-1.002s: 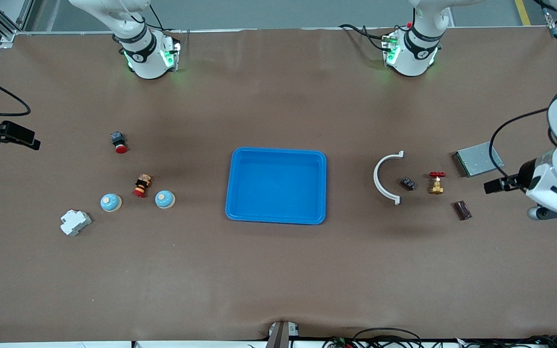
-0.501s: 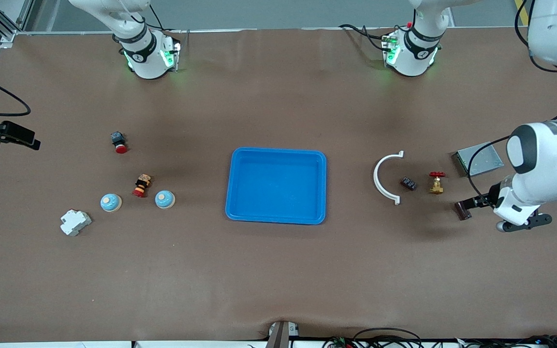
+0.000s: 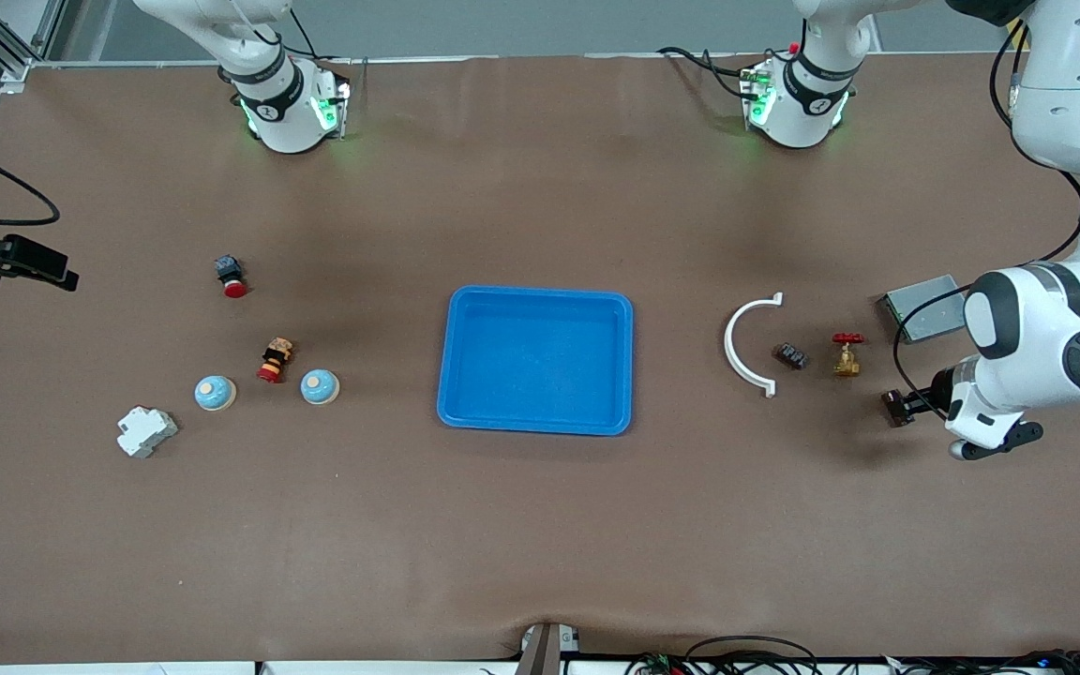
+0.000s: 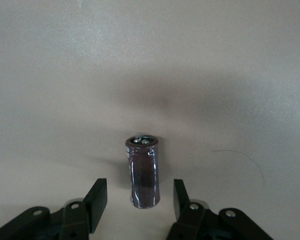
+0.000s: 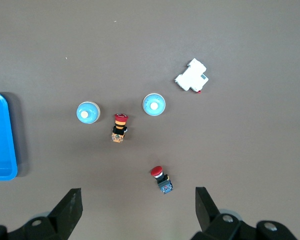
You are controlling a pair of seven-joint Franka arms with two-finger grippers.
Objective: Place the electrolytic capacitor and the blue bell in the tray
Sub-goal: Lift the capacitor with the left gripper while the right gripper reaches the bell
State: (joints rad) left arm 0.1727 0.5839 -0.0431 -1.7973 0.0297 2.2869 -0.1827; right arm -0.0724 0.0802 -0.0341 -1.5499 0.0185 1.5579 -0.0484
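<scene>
The electrolytic capacitor (image 4: 143,172), a dark brown cylinder, lies on the table (image 3: 892,409) toward the left arm's end. My left gripper (image 4: 139,192) is low around it (image 3: 915,404), one finger on each side. It is open, with a gap showing on both sides. Two blue bells (image 3: 320,385) (image 3: 216,393) sit toward the right arm's end. My right gripper (image 5: 138,197) hangs open high above that area, where both bells (image 5: 88,113) (image 5: 153,104) show. The blue tray (image 3: 451,361) lies mid-table with nothing in it.
Near the capacitor are a brass valve with a red handle (image 3: 846,354), a small black part (image 3: 790,356), a white curved bracket (image 3: 744,342) and a grey metal box (image 3: 920,307). By the bells are two red push buttons (image 3: 231,277) (image 3: 275,361) and a white breaker (image 3: 146,431).
The left arm has swung in and come down over the capacitor. Its fingers now straddle it and have narrowed. The right arm has not moved.
</scene>
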